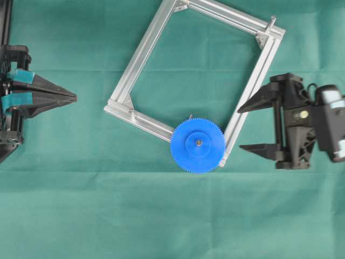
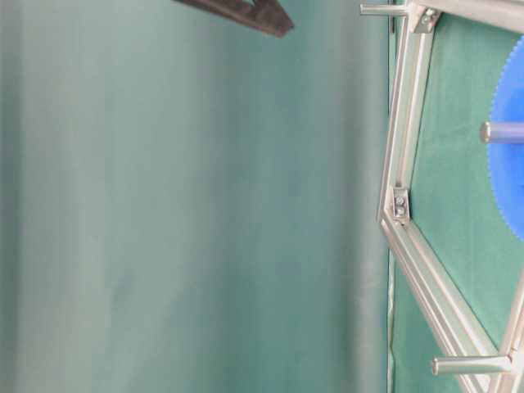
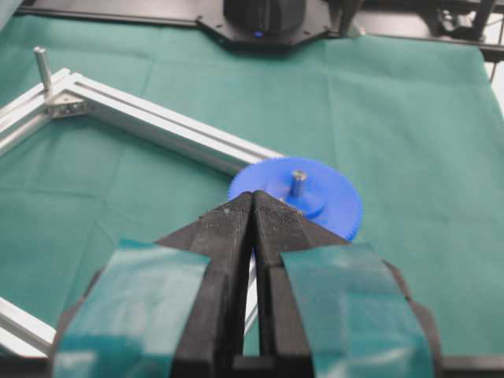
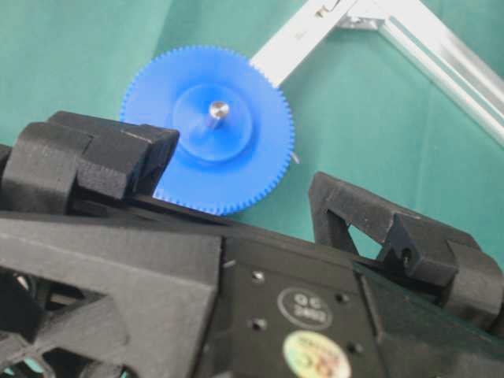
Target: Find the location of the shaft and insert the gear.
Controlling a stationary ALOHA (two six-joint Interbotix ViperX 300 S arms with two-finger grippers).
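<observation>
Gear (image 1: 198, 145) lay flat on the lower corner of the aluminium frame (image 1: 145, 59), its teeth overlapping the two rails that met there. Through its centre hole stood the shaft (image 3: 298, 183), a short silvery pin poking up above the raised hub, so the blue disc was seated on it.

My right gripper (image 1: 250, 125) hung just to the right of the frame with its jaws spread wide and nothing between them, clear of the gear and not touching it. My left gripper (image 1: 73, 97) sat well apart at the far left edge, its two black fingers (image 3: 228, 236) pressed together to a point, with nothing caught between them (teal tape wrapped each finger further back).

On the body of my right gripper a round stamp read "QC" over some digits too small for me to make out; below it sat a coloured sticker whose print I could not read.

A separate silvery peg (image 1: 271, 22) jutted from the frame's upper right corner bracket.
</observation>
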